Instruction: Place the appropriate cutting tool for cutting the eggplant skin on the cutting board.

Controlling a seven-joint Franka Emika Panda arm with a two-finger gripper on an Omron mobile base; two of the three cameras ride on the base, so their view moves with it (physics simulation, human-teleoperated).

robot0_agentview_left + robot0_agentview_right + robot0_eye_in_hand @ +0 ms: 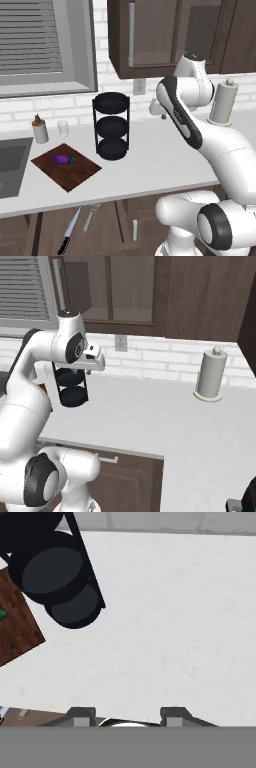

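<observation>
Dark finger tips of the white arm's two-finger claw (125, 716) stood well apart in the hand view, with nothing between them and nothing touched; they hung over bare pale grey surface (160, 160). In the right base view the claw (95, 363) sat high above that surface, just beside the black three-tier round rack (112, 126).

On the left part of the surface, next to the sink (11, 162), lay the flat dark reddish-brown wooden cutting board (67, 167), turned so one corner aimed at the front edge. The small glossy purple eggplant (61, 159) rested on the board's back half, its long axis roughly along the front edge, green stem cap toward the rack.

A black-handled silver knife (69, 231) and a silver peeler (90, 216) lay below the front edge, blade pointing up toward it.
</observation>
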